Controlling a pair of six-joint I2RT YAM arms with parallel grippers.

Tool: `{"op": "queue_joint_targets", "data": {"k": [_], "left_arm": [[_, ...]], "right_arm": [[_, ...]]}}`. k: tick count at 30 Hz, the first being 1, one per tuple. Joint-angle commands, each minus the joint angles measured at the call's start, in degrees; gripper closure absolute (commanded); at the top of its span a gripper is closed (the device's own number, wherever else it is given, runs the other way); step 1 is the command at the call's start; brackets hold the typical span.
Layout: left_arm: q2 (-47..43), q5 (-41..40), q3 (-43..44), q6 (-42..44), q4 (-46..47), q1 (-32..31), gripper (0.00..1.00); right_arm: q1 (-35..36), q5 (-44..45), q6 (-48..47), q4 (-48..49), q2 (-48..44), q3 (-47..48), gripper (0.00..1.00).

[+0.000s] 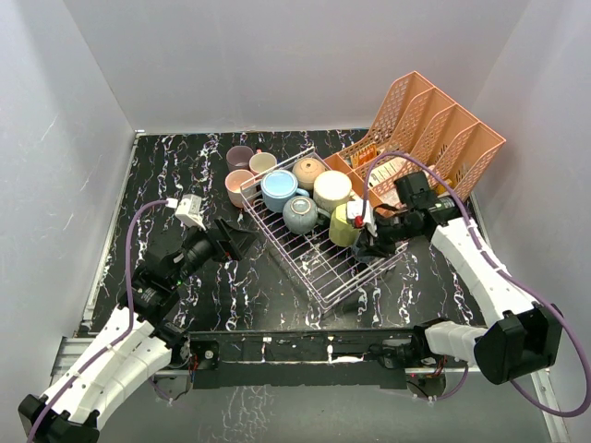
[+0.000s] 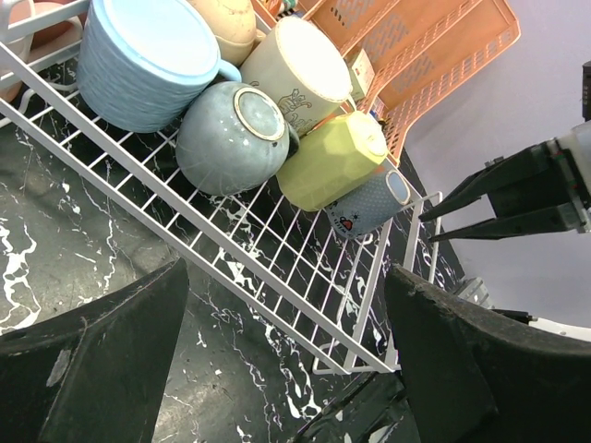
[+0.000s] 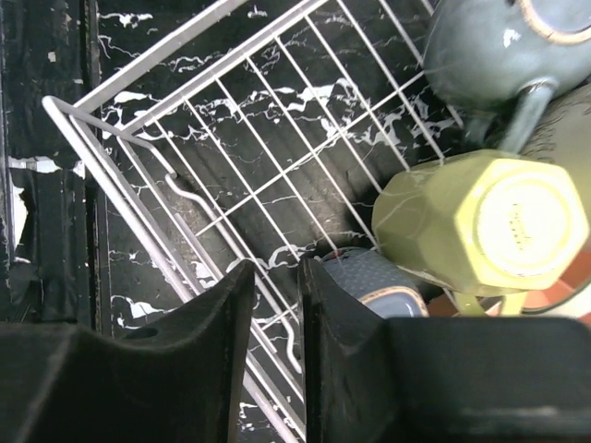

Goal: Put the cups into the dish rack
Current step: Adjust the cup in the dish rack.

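The wire dish rack (image 1: 305, 268) lies in the middle of the table. Inside it are a light blue cup (image 1: 279, 189), a tan cup (image 1: 308, 171), a cream cup (image 1: 332, 189), a grey-blue cup (image 1: 300, 214) and a yellow cup (image 1: 343, 224). A dotted blue cup (image 3: 369, 277) stands upside down by the yellow cup (image 3: 480, 221). My right gripper (image 3: 277, 272) hangs over the rack's right edge beside that dotted cup, its fingers a narrow gap apart and empty. My left gripper (image 2: 286, 369) is wide open and empty, left of the rack.
A mauve cup (image 1: 239, 158), a pale cup (image 1: 263, 162) and a pink cup (image 1: 239, 185) stand outside the rack's far left corner. A salmon-pink lattice organiser (image 1: 434, 129) lies behind the rack at the back right. White walls enclose the table.
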Motion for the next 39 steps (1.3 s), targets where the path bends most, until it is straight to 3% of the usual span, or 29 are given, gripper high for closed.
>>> {"op": "queue_joint_targets", "data": {"k": [1, 21, 31, 39], "left_arm": [[0.3, -0.8, 2.6, -0.1, 0.0, 0.3, 0.16], [1.6, -0.6, 2.7, -0.5, 1.0, 0.3, 0.16], [1.0, -0.6, 2.6, -0.6, 0.3, 0.3, 0.16], [0.7, -0.8, 2.4, -0.6, 0.4, 0.3, 0.16]], "right_arm": [[3.8, 7.2, 8.8, 8.4, -0.5, -2.5, 0.74], [6.0, 25.8, 20.4, 19.9, 3.4, -5.3, 0.77], [6.0, 27.5, 22.4, 21.3, 4.8, -4.4, 0.77], [6.0, 18.9, 21.0, 17.9, 2.6, -2.5, 0.75]]}}
